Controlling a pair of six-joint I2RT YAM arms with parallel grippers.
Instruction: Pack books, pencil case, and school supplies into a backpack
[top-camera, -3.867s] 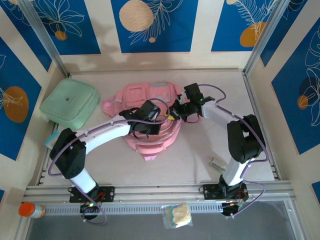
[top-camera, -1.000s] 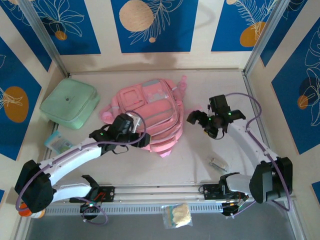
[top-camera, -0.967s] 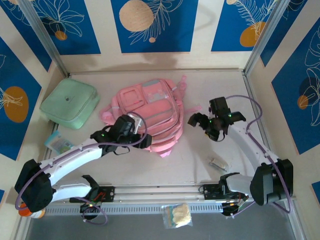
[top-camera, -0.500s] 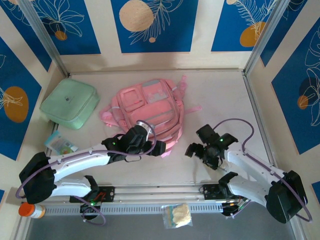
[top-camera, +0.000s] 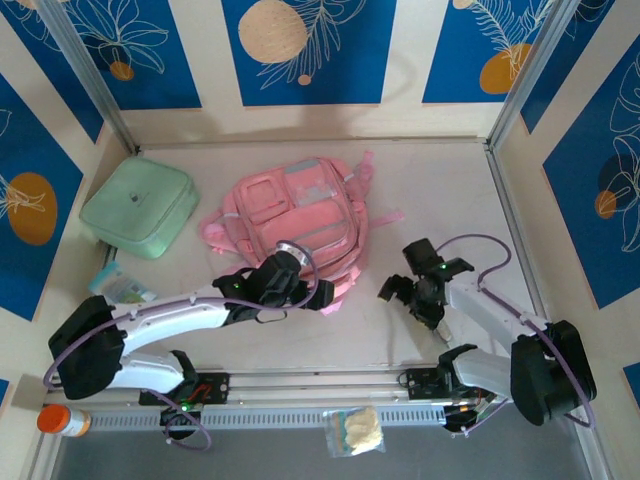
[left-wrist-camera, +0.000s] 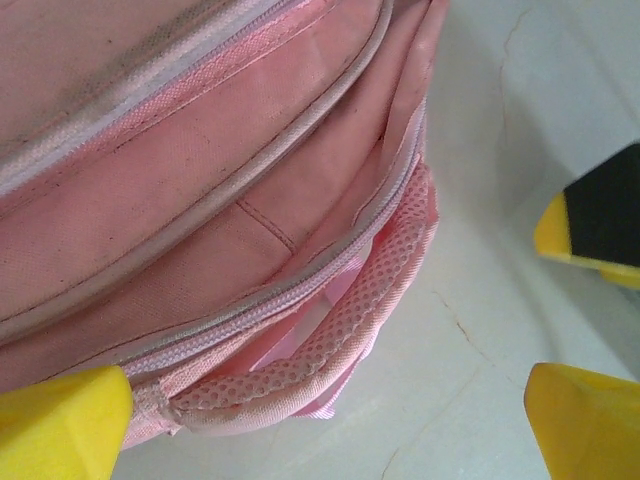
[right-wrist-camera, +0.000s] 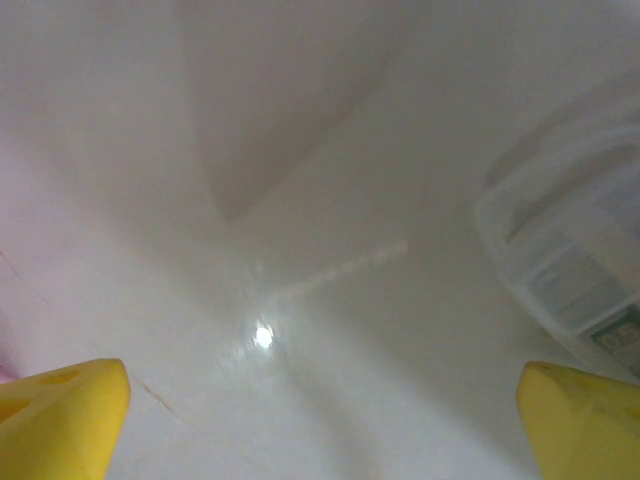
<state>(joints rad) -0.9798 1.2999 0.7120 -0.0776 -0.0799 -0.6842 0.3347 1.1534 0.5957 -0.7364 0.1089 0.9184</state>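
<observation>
Pale table (top-camera: 430, 190) stretches ahead of me, walled by cream panels with blue leaf prints. From above I get the layout. The backpack (top-camera: 295, 222) lies flat near the middle of the table, front pockets up, closer to my left arm than to my right. The mint green pouch (top-camera: 138, 207) sits well apart from it at the far left. My left gripper (top-camera: 290, 293) is at the backpack's near edge. My right gripper (top-camera: 404, 272) is over bare table to the right of the bag, apart from it.

That high view is too coarse for me to judge my jaws, but the wrist cameras settle it. On the left wrist, my left gripper (left-wrist-camera: 320, 430) has its yellow tips in opposite bottom corners, spread wide and clamping nothing. The left tip overlaps the bag's corner fabric, and I cannot tell whether it touches. This close I can read the fabric itself. A zip (left-wrist-camera: 250, 310) runs along the seam, and below it a pink mesh strap (left-wrist-camera: 340, 335) curls out onto the table between my tips.

On the right wrist, my right gripper (right-wrist-camera: 320, 420) is spread just as wide, with glossy bare table between the tips. A blurred clear plastic container (right-wrist-camera: 560, 260) sits towards the right edge.
</observation>
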